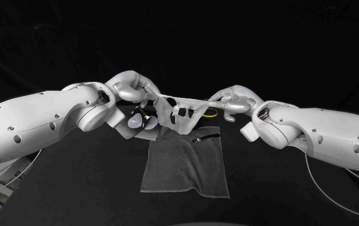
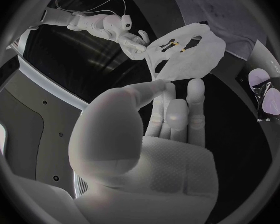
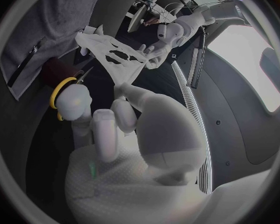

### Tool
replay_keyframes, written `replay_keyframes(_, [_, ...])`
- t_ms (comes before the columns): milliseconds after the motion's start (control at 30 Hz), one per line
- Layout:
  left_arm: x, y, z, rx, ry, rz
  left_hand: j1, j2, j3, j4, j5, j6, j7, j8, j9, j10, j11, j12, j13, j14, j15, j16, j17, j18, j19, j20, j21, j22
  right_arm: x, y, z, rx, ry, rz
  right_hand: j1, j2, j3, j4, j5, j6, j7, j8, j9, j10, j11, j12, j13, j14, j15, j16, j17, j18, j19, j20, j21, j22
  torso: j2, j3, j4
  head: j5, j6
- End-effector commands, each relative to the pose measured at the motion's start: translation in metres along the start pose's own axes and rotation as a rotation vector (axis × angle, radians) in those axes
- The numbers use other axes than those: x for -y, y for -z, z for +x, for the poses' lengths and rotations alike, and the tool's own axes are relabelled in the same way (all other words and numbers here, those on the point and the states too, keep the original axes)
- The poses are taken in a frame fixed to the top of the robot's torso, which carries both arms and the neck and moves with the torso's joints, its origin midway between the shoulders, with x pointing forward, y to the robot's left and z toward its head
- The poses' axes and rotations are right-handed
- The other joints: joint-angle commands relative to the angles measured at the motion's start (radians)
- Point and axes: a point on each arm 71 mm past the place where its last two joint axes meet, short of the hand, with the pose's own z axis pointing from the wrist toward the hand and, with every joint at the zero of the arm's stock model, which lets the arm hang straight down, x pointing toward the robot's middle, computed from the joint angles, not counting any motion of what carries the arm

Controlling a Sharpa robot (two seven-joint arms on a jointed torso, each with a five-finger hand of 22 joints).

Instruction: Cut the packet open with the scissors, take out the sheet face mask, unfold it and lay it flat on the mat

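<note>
My left hand (image 1: 137,88) and right hand (image 1: 233,101) each pinch an upper corner of the mask (image 1: 179,113), holding it stretched between them above the mat's (image 1: 185,166) far end. The mask is a thin, limp white sheet with cut-out holes, hanging unfolded. The mat is a grey cloth rectangle on the black tabletop (image 1: 74,184).

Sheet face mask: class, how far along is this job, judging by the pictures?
Done: the sheet mask is out of the packet, which lies beside the mat; the scissors are set down. In hand: the left hand and right hand hold it spread between them over the mat's far end. Left: laying it flat on the mat.
</note>
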Motion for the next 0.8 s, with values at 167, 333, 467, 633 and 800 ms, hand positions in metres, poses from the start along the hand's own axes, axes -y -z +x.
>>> replay_keyframes(167, [0.002, -0.002, 0.002, -0.066, -0.069, -0.037, -0.02, 0.001, 0.007, -0.009, 0.004, -0.002, -0.002, 0.003, 0.068, -0.001, -0.007, 0.007, 0.002, 0.05, -0.001, 0.036, 0.075, -0.007, 0.054, -0.001, 0.06, 0.043, 0.001, 0.0, -0.002, 0.034, -0.003, 0.01, -0.002, 0.005, 0.031, -0.034, 0.003, 0.007, 0.0, 0.034, 0.062, 0.021, -0.012, -0.001, -0.001, 0.077, -0.006, -0.002, 0.158, 0.019, -0.001, 0.0, -0.005, 0.044, 0.0, -0.0014, 0.0009, 0.001, -0.001])
replay_keyframes(333, [0.004, -0.004, 0.002, -0.073, -0.075, -0.036, -0.022, 0.0, 0.007, -0.01, 0.004, -0.002, -0.002, 0.003, 0.068, -0.001, -0.007, 0.008, 0.002, 0.053, -0.001, 0.039, 0.081, -0.008, 0.058, -0.001, 0.064, 0.046, 0.001, 0.0, 0.0, 0.026, -0.007, 0.01, -0.002, 0.004, 0.031, -0.034, 0.003, 0.006, 0.0, 0.034, 0.062, 0.02, -0.012, -0.003, -0.002, 0.077, -0.006, -0.003, 0.156, 0.02, -0.002, 0.0, -0.009, 0.043, 0.0, -0.0003, 0.0025, 0.001, -0.001])
replay_keyframes(467, [0.006, -0.005, 0.004, -0.074, -0.077, -0.029, -0.022, 0.0, 0.007, -0.01, 0.004, -0.002, -0.002, 0.004, 0.069, -0.001, -0.007, 0.008, 0.002, 0.055, -0.001, 0.04, 0.084, -0.008, 0.06, -0.001, 0.067, 0.048, 0.001, -0.001, 0.003, 0.005, -0.007, 0.018, -0.002, 0.004, 0.03, -0.034, 0.003, 0.006, 0.0, 0.034, 0.062, 0.019, -0.012, -0.005, -0.003, 0.077, -0.006, -0.005, 0.155, 0.021, -0.004, 0.0, -0.014, 0.041, 0.0, -0.0007, 0.0013, 0.002, -0.002])
replay_keyframes(633, [0.009, -0.006, 0.006, -0.076, -0.077, -0.013, -0.023, 0.001, 0.008, -0.01, 0.004, -0.002, -0.003, 0.004, 0.069, -0.001, -0.007, 0.008, 0.002, 0.058, -0.001, 0.042, 0.089, -0.009, 0.063, -0.001, 0.071, 0.05, 0.003, 0.0, 0.011, -0.078, 0.004, 0.047, -0.004, -0.005, 0.019, -0.039, 0.002, -0.032, 0.013, 0.014, 0.061, -0.032, -0.001, -0.108, -0.083, 0.054, 0.003, -0.071, 0.089, 0.041, -0.052, 0.006, -0.157, -0.005, 0.0, -0.0013, -0.0003, 0.003, -0.002])
replay_keyframes(800, [0.012, -0.008, 0.011, -0.102, -0.081, -0.001, -0.023, 0.001, 0.009, -0.011, 0.004, -0.002, -0.003, 0.004, 0.07, 0.0, -0.007, 0.008, 0.002, 0.059, -0.002, 0.044, 0.091, -0.009, 0.066, -0.002, 0.074, 0.052, 0.006, 0.001, 0.022, -0.149, 0.048, 0.063, -0.049, -0.062, -0.047, -0.019, 0.003, -0.089, 0.043, -0.04, 0.042, -0.104, 0.024, -0.239, -0.18, 0.029, 0.023, -0.138, 0.029, 0.06, -0.112, 0.021, -0.326, -0.066, 0.0, -0.0003, 0.0012, 0.004, -0.003])
